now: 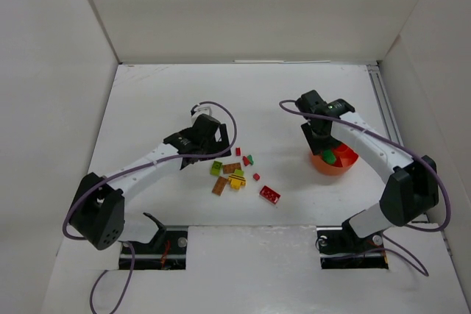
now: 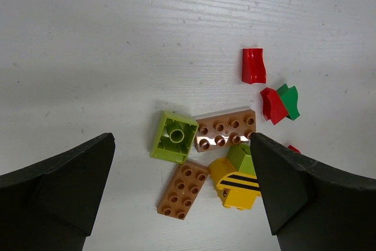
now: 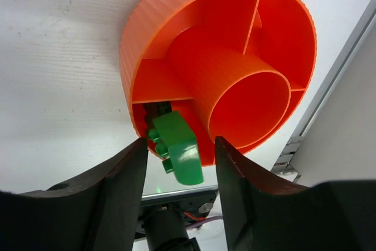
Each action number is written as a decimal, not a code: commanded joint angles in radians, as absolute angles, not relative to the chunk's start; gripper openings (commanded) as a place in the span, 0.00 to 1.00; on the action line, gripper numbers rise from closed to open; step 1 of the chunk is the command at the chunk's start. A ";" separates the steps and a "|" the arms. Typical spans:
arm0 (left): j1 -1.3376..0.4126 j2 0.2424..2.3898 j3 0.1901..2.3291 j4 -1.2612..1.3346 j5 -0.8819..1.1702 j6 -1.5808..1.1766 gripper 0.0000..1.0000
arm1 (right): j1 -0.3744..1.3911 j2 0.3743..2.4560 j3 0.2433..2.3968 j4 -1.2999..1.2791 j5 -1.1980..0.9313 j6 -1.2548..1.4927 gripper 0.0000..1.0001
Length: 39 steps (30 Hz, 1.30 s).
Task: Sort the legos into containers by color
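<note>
The orange-red bowl [image 3: 176,4], split by dividers round a central tube, stands at the right [image 1: 335,167]. A green lego [image 3: 182,157] lies tilted over the near rim of one compartment. My right gripper [image 3: 180,141] hangs over it, open, with a gap on each side of the brick. My left gripper [image 2: 182,145] is open above the loose legos. Below it are a lime brick [image 2: 174,137], two orange-brown plates [image 2: 227,129] [image 2: 183,190] and a yellow striped piece [image 2: 238,184]. Nothing is between its fingers.
More legos lie to the right of the pile: a red piece [image 2: 253,66] and a red and green pair [image 2: 279,103]. A red brick [image 1: 269,195] lies nearer the arms. White walls enclose the table, and a metal rail [image 1: 383,101] runs along its right edge.
</note>
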State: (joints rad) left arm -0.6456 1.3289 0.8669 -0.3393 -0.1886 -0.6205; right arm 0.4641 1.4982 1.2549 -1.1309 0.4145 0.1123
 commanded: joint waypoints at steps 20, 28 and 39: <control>-0.638 1.295 0.924 -0.348 -0.196 -0.615 1.00 | 0.529 1.286 1.296 -0.872 0.231 -0.046 0.82; -0.638 1.256 0.904 -0.348 -0.196 -0.657 1.00 | 0.695 1.233 1.143 -0.497 0.041 -0.101 0.85; -0.638 1.177 0.808 -0.357 -0.187 -0.738 1.00 | 0.724 1.310 1.029 -0.339 0.066 -0.040 0.61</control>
